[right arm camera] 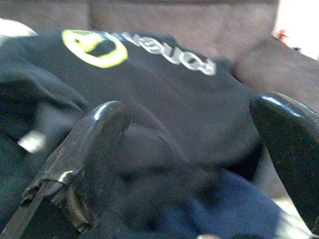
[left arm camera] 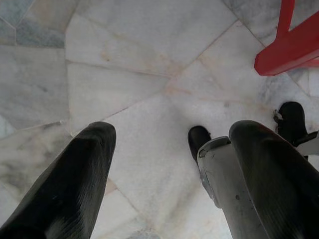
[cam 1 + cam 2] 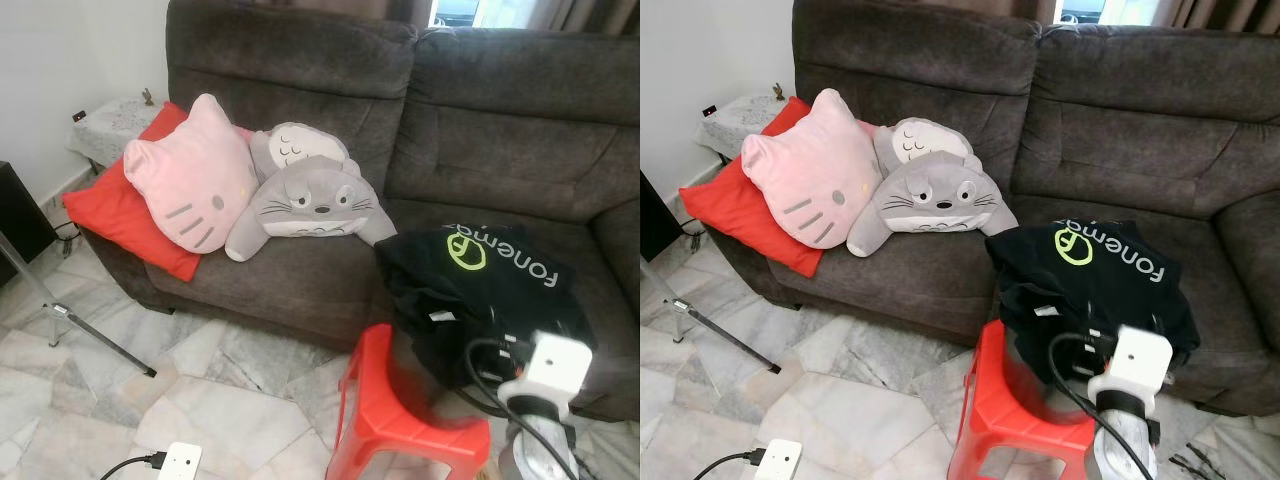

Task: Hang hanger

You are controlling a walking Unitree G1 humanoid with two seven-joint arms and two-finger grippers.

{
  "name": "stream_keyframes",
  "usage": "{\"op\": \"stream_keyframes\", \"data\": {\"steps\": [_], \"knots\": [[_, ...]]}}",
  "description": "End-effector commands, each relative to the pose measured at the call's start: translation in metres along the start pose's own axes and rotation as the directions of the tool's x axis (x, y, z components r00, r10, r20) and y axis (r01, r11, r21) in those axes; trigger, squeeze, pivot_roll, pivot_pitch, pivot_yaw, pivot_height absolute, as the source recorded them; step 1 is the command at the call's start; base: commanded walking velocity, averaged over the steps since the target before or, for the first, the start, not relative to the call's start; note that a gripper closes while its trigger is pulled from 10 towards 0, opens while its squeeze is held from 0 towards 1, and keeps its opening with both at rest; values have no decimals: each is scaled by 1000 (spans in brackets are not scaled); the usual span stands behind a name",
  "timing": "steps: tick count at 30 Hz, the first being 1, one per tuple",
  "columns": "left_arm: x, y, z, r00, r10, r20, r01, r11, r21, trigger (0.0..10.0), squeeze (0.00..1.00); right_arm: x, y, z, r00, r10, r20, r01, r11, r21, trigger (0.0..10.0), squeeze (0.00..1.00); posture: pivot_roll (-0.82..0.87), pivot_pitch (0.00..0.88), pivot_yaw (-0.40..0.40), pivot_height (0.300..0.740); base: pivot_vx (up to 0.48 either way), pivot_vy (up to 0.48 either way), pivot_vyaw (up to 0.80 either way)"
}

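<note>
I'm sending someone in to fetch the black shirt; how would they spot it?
On the dark grey sofa, look at the right-hand seat, above the red stool. The black shirt lies crumpled there, with a lime-green circle logo and white lettering, unlike the plush cushions on the left.

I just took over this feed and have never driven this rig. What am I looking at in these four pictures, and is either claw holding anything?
The two wide pictures come from a stereo camera on the humanoid's head, looking down at a grey sofa. On it lie a red cushion, a pink cat-face pillow, a grey plush and a black T-shirt with green and white lettering. A red plastic stool stands in front.

The other two pictures look along each arm's two black fingers. The left gripper hangs open over the marble floor, holding nothing. The right gripper is open, its fingers either side of the T-shirt, close but not closed on it. No hanger is visible.
</note>
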State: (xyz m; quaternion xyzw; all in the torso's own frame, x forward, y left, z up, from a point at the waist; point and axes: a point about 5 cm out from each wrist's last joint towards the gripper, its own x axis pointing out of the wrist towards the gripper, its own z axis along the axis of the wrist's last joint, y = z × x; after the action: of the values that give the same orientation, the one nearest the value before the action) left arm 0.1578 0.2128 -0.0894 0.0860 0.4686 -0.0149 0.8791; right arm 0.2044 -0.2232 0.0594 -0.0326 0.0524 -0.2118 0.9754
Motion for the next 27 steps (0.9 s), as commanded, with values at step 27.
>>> {"op": "stream_keyframes", "data": {"steps": [27], "knots": [[-1, -1, -4, 1000, -8, -24, 9, 1000, 20, 10000, 0, -1, 26, 0, 965, 251, -81, -259, 960, -110, 10000, 0, -159, 0, -21, 740, 0, 0, 0]]}}
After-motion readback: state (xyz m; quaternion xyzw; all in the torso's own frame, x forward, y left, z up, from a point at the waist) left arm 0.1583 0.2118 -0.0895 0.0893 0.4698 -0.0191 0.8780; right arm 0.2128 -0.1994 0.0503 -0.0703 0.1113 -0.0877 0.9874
